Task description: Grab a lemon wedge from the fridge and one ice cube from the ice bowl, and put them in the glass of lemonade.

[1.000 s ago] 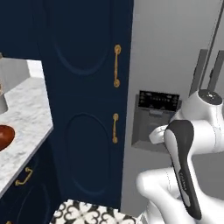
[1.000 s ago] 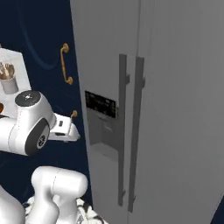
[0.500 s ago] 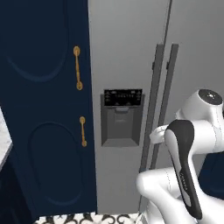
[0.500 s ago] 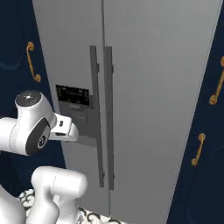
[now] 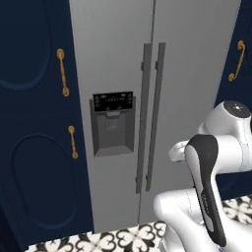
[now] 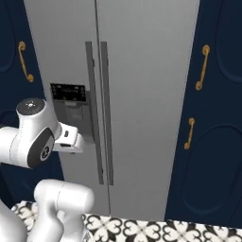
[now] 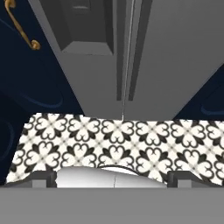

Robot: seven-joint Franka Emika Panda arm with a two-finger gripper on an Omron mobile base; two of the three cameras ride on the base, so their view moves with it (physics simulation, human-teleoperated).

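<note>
The tall grey steel two-door fridge [image 5: 123, 74] is seen across the centre of the left base view, from the top edge down to the floor. Both doors are shut, and the seam between them runs down the middle. Two long dark vertical handles [image 5: 151, 115] are mounted just beside that seam, one on each door. A black-panelled dispenser recess [image 5: 113, 123] is set into the left-hand door, at the centre left of the frame. In the right base view the same fridge [image 6: 142, 71] fills the centre, with the dispenser at the middle left.

Navy cabinet fronts [image 5: 34, 147] with gold handles [image 5: 62, 72] stand on both sides of the fridge. A black-and-white patterned tile floor [image 7: 113, 135] lies along the bottom of each view.

The white arm is folded in front of the fridge, at the lower right of the left base view and the lower left of the right base view. The end effector [image 7: 113, 179] is shown at the bottom edge of the hand view, its two dark fingertips [image 7: 43, 178] set fully apart near opposite corners. Nothing is held between them, and the floor and the foot of the fridge [image 7: 131, 52] are seen beyond
</note>
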